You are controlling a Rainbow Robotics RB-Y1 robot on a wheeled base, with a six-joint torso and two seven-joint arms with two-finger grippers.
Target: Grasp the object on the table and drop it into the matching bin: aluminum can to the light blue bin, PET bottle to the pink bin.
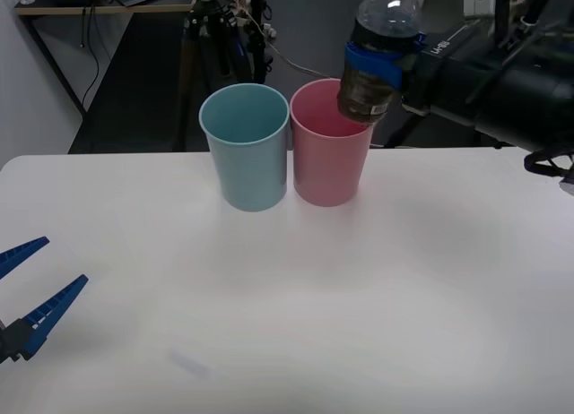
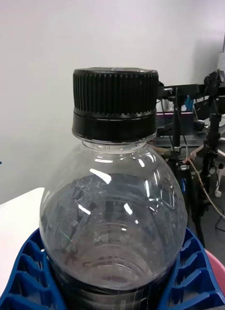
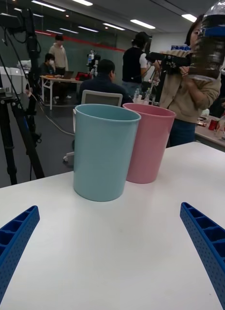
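Front view, nearest edge: the left tool (image 1: pixel 22 293) hovers well above the table (image 1: pixel 359 324) at its near left corner, blue ribbed fingers spread wide with nothing between them; this arm looks idle.
Left tool, wrist view: its two fingers (image 3: pixel 13 242) stand apart over bare white table, facing the two bins.
Table middle: plain white surface with nothing lying on it.
Bins: the light blue bin (image 1: pixel 245 145) and the pink bin (image 1: pixel 330 142) stand upright, touching side by side, toward the far edge of the table; the blue one is to the left, the pink one to the right.
Right tool: the right tool (image 1: pixel 381 66) reaches in from the far right, raised above the bins, its blue fingers closed around the label band of the PET bottle (image 1: pixel 377 51).
Bottle: held in the air, tilted slightly, dark cap uppermost, its base above the right part of the pink bin's rim.
Right wrist view: the bottle (image 2: pixel 112 213) sits clamped between the ribbed fingers (image 2: pixel 25 271), and a sliver of pink rim shows below.
Done so far: judging by the lift, the grasp is complete and the carry is still under way.
Left to do: centre the bottle over the pink opening if needed, then release; the drop is not yet made.
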